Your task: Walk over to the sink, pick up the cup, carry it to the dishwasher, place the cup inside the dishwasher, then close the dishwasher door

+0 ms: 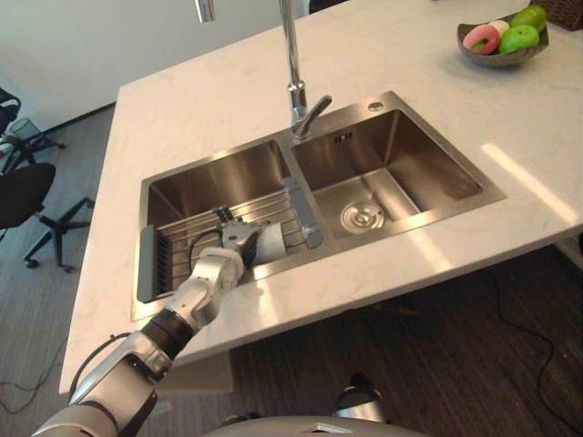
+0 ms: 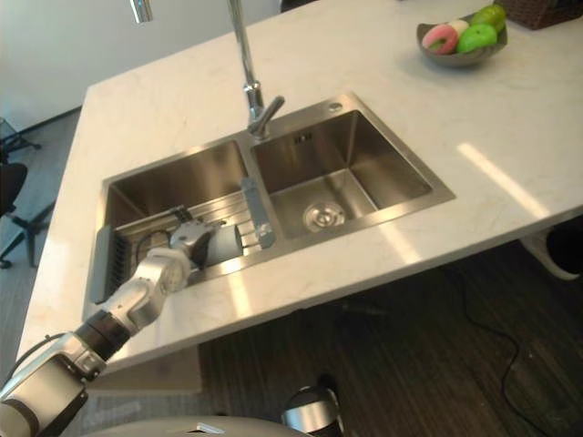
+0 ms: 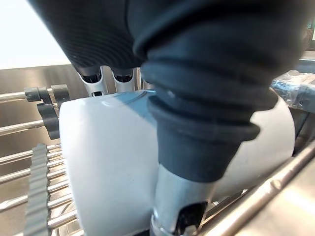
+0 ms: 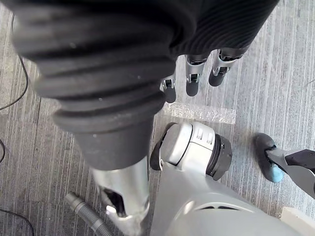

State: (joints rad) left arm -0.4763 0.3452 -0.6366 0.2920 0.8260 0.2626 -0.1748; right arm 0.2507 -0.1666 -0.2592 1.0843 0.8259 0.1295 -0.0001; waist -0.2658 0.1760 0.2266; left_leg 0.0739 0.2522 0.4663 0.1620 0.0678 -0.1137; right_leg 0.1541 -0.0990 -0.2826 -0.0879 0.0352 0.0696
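White marble-look countertop (image 1: 228,91), far + right edges cut off by frame. Set in it: double-bowl stainless steel sink (image 1: 493,193). R basin holds just a round metal drain strainer (image 1: 362,216). L basin has a steel wire rack w/ grey end strips (image 1: 182,246) across its near half; the basin floor under it is hard to make out.

Tall chrome faucet (image 1: 291,64) stands behind the divider btw basins, top cut off by frame. Black office chair (image 1: 27,196) on the floor beyond the counter's left end, partly cut off.

Dark grey fruit bowl (image 1: 493,56) at far right of the counter, well apart from the sink: green apples (image 1: 519,38) + a pink ring-shaped piece (image 1: 481,38) inside, rest of contents too small to tell.

White ceramic cup (image 3: 108,162) is in the L basin on the rack, looks to be lying on its side. Left hand (image 1: 239,241) is clamped on it: thumb (image 3: 197,162) wraps across the near side, fingers (image 3: 96,83) go over the top, tips hidden behind the cup.

Right hand (image 4: 192,76) hangs low over grey striped floor, fingers straight + apart from the thumb, nothing in it.
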